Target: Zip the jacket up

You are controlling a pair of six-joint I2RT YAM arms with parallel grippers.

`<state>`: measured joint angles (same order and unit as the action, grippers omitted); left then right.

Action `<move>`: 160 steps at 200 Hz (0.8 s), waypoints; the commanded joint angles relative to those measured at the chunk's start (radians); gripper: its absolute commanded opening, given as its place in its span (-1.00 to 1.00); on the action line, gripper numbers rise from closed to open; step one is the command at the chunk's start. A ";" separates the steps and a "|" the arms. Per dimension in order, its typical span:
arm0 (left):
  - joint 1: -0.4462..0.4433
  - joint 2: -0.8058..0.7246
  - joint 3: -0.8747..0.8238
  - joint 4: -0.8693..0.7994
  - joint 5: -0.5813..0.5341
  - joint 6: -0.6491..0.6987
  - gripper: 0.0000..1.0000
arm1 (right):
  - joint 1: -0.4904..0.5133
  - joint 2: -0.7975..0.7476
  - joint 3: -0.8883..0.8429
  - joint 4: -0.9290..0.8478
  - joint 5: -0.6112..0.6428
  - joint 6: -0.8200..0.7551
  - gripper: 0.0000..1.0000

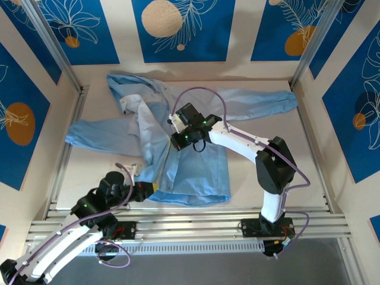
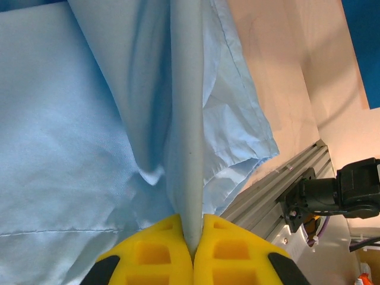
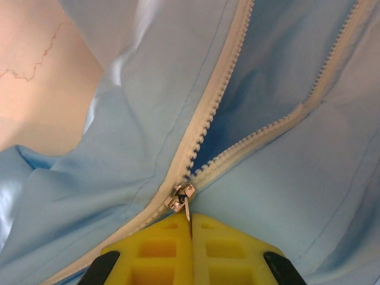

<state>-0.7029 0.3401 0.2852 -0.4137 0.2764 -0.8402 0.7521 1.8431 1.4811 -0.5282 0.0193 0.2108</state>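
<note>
**A:** Left arm, pose?

**B:** It is lying low, reaching in from the near left corner with the elbow bent and the forearm pointing right. The left pincer [image 1: 148,191] is sitting at the near hem of the jacket [image 1: 196,172].

**A:** Pincer state?

**B:** Closed and gripping cloth. In the wrist view the yellow fingers [image 2: 160,252] are meeting tip to tip, and a fold of the jacket is being pinched between them. The fold is rising straight ahead of the tips as a narrow ridge. Loose blue fabric is spreading to the left of it. To the right, the hem is ending over bare table [image 2: 285,89], and a metal rail [image 2: 273,190] is running just right of the fingers.

**A:** Right arm?

**B:** Its base is standing at the near right. The elbow is folding high, and the white forearm is stretching left and away over the jacket's front with the wrist tipping down. The right pincer [image 1: 176,140] is pressing down around mid-chest.

**A:** State?

**B:** Closed too, holding the tab [image 3: 188,215]. The thin metal strip is showing in the seam between the two pads. The slider [image 3: 181,198] is sitting just beyond the tips, touching the tab.

**A:** Zipper around it?

**B:** Ahead of the slider the teeth are splitting into a V. The left row [image 3: 208,113] is running nearly straight on and the right row [image 3: 279,127] is veering off right, with darker blue showing between them. Back toward the pincer's left, one whitish strip [image 3: 133,228] is trailing off.

**A:** Jacket overall?

**B:** It is lying spread on the table under both pincers, sleeves flung out left and right.
</note>
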 commanded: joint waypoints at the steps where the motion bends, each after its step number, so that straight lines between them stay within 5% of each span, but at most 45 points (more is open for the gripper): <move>1: -0.004 -0.012 0.009 -0.059 0.022 -0.007 -1.00 | -0.035 0.024 0.052 0.024 0.053 -0.018 -1.00; 160: -0.003 0.038 0.028 -0.031 -0.001 0.014 -1.00 | -0.112 0.161 0.216 -0.013 0.011 -0.055 -1.00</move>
<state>-0.7025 0.3573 0.2855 -0.4248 0.2485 -0.8394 0.6853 1.9755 1.6386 -0.5697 -0.0116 0.1719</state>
